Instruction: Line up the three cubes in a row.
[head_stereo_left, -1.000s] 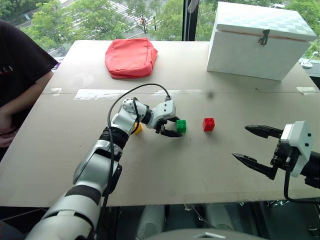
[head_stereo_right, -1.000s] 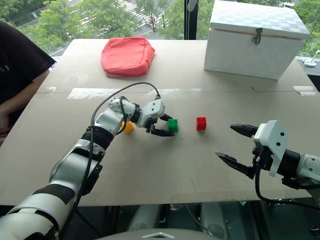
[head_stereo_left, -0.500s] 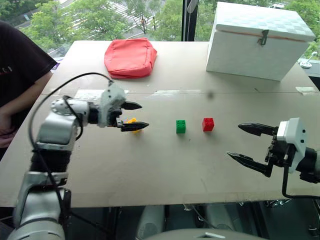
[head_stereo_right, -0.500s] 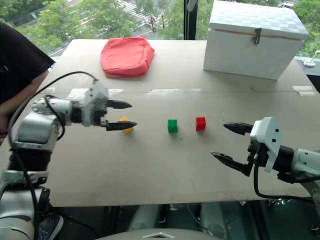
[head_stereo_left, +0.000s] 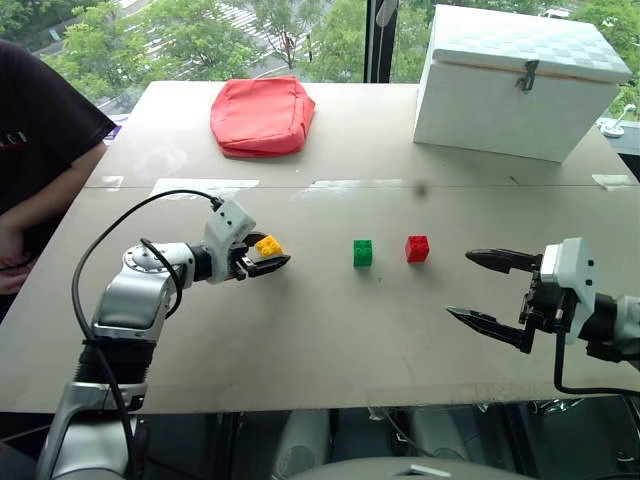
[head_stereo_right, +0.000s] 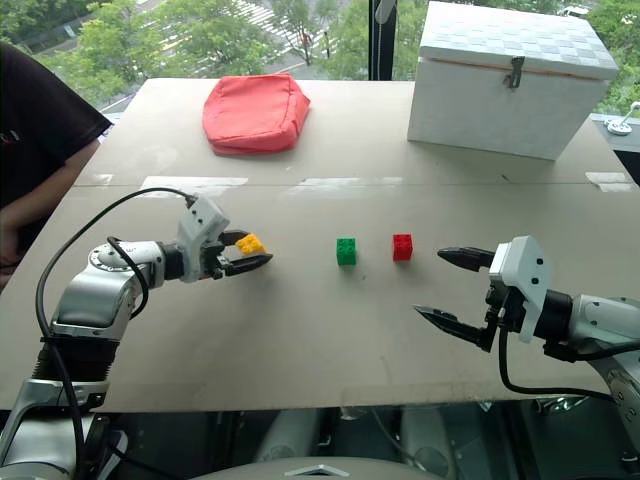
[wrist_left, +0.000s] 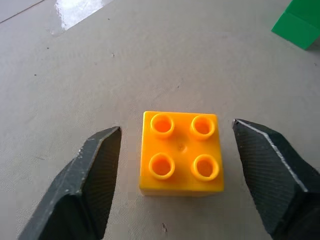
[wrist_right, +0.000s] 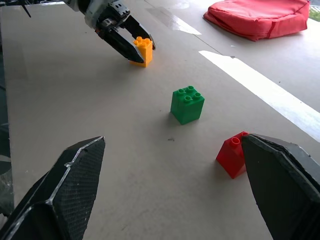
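Now on the table (head_stereo_left: 330, 340): right claw (head_stereo_left: 485, 292) spread wide, grasping nothing, right of red cube (head_stereo_left: 417, 248); left claw (wrist_left: 175, 170) parted astride yellow cube (wrist_left: 181, 152), not touching; green cube (head_stereo_left: 362, 252) just left of red cube.

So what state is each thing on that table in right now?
Yellow brick: studs up on the table, between the left hand's fingers, gaps either side.
Green brick: upright, free.
Red brick: upright, free.
Right hand: open, empty.
White box: lid shut.
Red cushion: lying flat.
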